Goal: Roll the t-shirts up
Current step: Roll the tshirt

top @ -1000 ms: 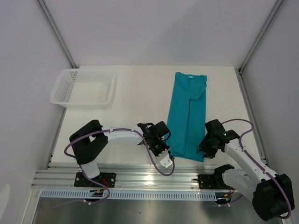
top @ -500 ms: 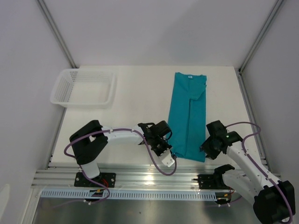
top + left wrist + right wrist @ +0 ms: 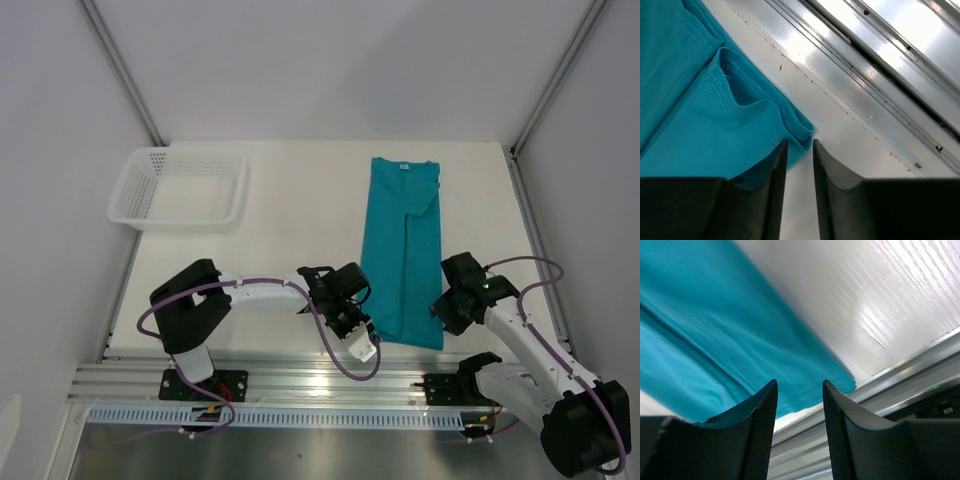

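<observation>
The teal t-shirt [image 3: 405,250] lies folded into a long narrow strip on the right half of the table, collar at the far end. My left gripper [image 3: 367,320] sits low at its near-left corner. In the left wrist view the gripper [image 3: 800,141] is open by a narrow gap, with the folded hem corner [image 3: 799,131] right at the fingertips and bare table between the fingers. My right gripper [image 3: 441,312] hovers at the near-right corner. It is open [image 3: 799,382] with nothing in it, and the shirt's hem [image 3: 805,395] shows below the tips.
A white mesh basket [image 3: 185,225] stands at the far left of the table. An aluminium rail [image 3: 300,380] runs along the near edge, just behind both grippers [image 3: 880,65] [image 3: 890,390]. White walls close in the sides and the back.
The left gripper has edged a little toward the near right at the shirt's corner. The right wrist has shifted slightly right. The shirt has shifted a little.
</observation>
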Controlling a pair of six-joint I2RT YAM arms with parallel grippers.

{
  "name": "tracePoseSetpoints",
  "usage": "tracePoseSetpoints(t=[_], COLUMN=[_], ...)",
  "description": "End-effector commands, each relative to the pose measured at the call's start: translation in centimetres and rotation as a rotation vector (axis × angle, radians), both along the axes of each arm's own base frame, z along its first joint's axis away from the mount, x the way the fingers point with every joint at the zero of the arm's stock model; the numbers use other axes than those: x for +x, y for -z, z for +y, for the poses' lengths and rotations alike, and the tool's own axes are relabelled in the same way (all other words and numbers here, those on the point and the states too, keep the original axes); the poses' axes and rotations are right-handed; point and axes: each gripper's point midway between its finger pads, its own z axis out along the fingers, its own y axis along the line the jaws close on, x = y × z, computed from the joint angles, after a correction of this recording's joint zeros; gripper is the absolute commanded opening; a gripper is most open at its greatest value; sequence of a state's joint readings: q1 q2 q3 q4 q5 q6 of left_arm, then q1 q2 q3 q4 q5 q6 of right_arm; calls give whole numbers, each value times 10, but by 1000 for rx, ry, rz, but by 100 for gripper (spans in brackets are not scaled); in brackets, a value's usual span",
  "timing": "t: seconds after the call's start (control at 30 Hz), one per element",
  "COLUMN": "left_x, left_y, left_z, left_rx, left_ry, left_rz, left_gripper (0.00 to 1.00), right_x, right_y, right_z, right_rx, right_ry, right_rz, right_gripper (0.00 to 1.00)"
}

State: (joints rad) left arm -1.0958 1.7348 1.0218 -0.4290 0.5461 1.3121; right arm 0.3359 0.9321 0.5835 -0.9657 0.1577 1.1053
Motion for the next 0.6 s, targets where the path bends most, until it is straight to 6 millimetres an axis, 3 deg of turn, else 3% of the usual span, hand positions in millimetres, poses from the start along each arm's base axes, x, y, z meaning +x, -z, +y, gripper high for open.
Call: tracePoseSetpoints(t=[0.0,0.13,0.4,0.57], left_x=[-2,-9,-20,-12], left_y=[-5,-12,-2,1], left_z=[-3,-5,-7,-18], left_rx=[-18,-41,-25,-22], left_ry=[42,79,91,38], left_rz=[-22,-8,33,25], left_gripper=[37,45,44,43], right_x=[19,14,-2,-11], right_y=[-24,-20,-10,-8], right_z=[-4,-6,-12,-14], right_rx=[-28,-27,3,17], right_ry=[6,21,183,358], right_rz=[-86,-73,-74,-34], right_gripper=[44,45,44,43])
